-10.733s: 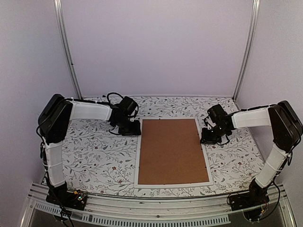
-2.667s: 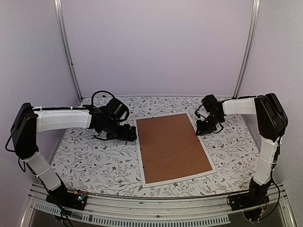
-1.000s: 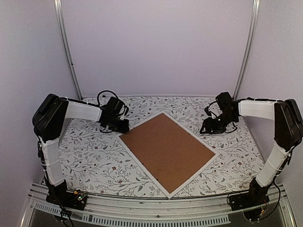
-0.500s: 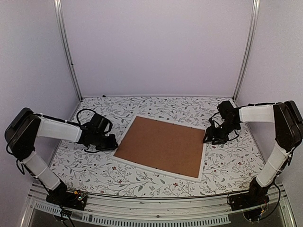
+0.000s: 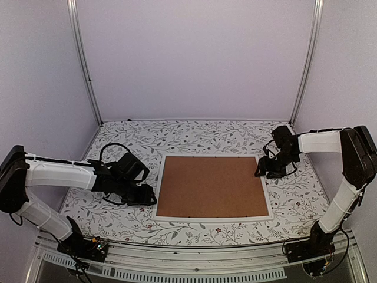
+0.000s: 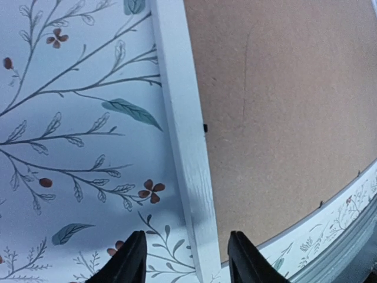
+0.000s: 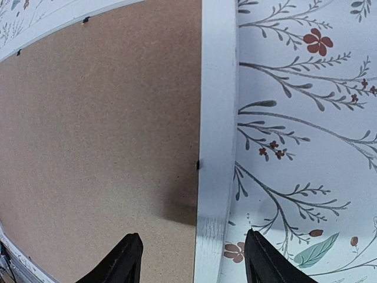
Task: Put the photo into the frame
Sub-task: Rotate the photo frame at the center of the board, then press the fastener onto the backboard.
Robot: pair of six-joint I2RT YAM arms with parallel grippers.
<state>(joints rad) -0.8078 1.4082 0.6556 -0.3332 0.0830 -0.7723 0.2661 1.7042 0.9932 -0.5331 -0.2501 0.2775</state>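
big white-bordered rectangular picture frame (image 5: 212, 219) is lying face down mid-table on the floral-print tablecloth (image 5: 194, 138), brown fibreboard backing (image 5: 212, 186) facing up. left gripper (image 6: 187, 259) is spread astride its left border, right gripper (image 7: 193, 259) spread astride the right border, neither pinching it
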